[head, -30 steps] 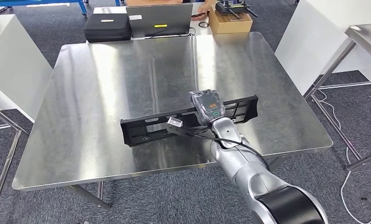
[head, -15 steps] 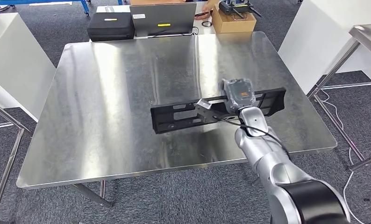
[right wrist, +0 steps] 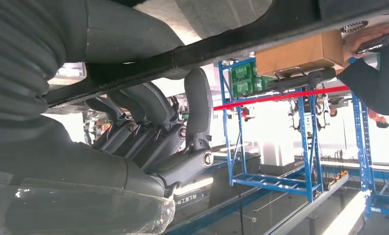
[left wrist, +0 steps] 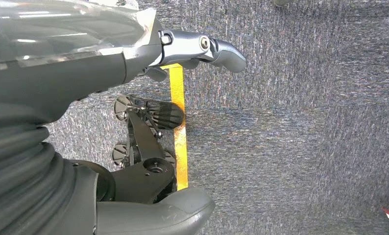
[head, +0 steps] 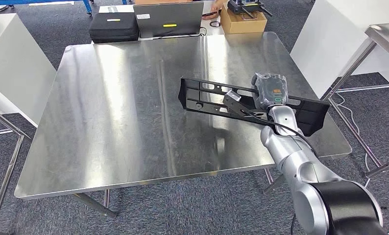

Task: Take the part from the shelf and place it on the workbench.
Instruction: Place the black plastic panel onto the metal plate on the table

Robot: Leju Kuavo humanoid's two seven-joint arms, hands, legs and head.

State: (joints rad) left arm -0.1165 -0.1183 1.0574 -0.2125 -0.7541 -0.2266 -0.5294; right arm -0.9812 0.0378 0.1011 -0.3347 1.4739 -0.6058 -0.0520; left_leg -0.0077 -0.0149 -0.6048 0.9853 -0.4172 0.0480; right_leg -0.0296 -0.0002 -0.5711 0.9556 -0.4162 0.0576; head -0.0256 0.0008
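Observation:
The part [head: 207,98] is a long black slotted bracket. My right hand [head: 270,93] grips it near its middle, over the right side of the steel workbench [head: 124,122]. The bracket's right end reaches past the bench's right edge, and its left end points toward the bench's centre. Whether it touches the surface I cannot tell. In the right wrist view the bracket [right wrist: 222,49] is a dark bar with dark fingers [right wrist: 153,112] curled around it. My left hand [left wrist: 182,122] hangs over grey carpet, holding nothing, its thumb and fingers apart.
Behind the bench's far edge stand a black case [head: 113,27], a grey laptop-like panel [head: 168,19] and a cardboard box [head: 241,22]. White cabinets flank the bench, and a second steel table [head: 383,39] is at the right. A person's sleeve [right wrist: 374,83] and blue shelving [right wrist: 310,147] are also in view.
My right hand has carried the bracket rightward and farther over the bench. The bracket has turned, its left end swinging away from me and its right end now overhanging the edge.

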